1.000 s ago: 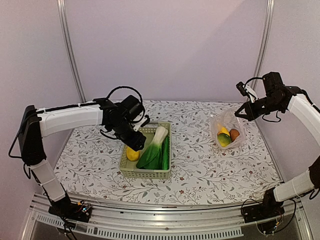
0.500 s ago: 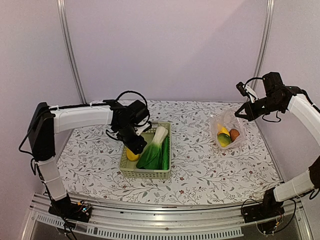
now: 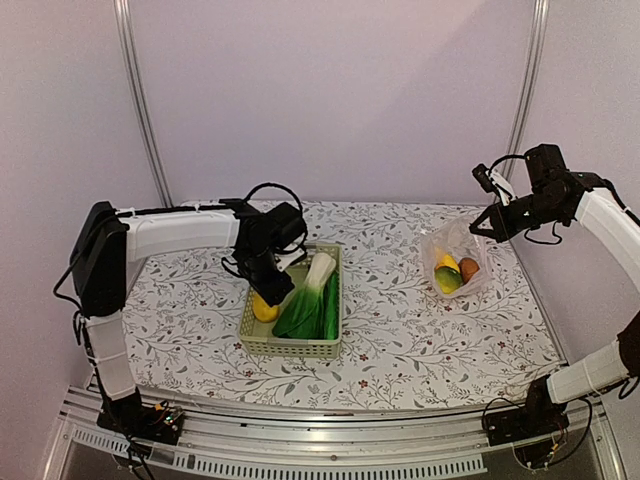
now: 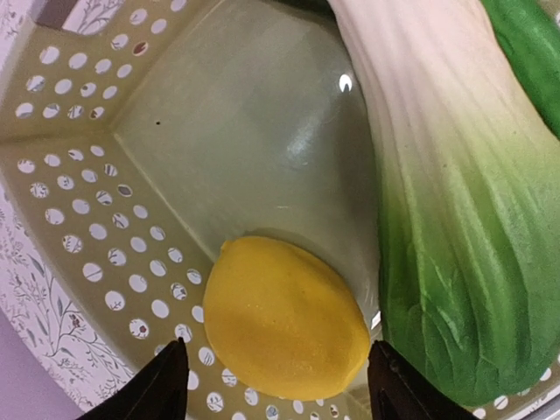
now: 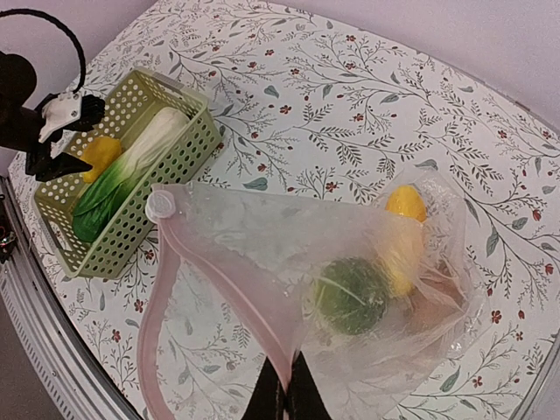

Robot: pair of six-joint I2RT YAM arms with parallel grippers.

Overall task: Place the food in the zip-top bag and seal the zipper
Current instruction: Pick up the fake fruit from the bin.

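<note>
Left tool (image 4: 280, 389) gapes over the lemon (image 4: 284, 319); right tool (image 5: 284, 385) pinches the bag (image 5: 262, 236).

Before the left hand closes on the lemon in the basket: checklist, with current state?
1. Open left hand straddles the lemon: ok.
2. That lemon lies free of the bok choy: cannot tell, they lie very close.
3. Room for the outer finger between the lemon and the basket wall: cannot tell.
4. Grip of the right hand on the zip-top bag, shut on its edge: ok.
5. Bag's zipper unsealed, mouth hanging open: ok.
</note>
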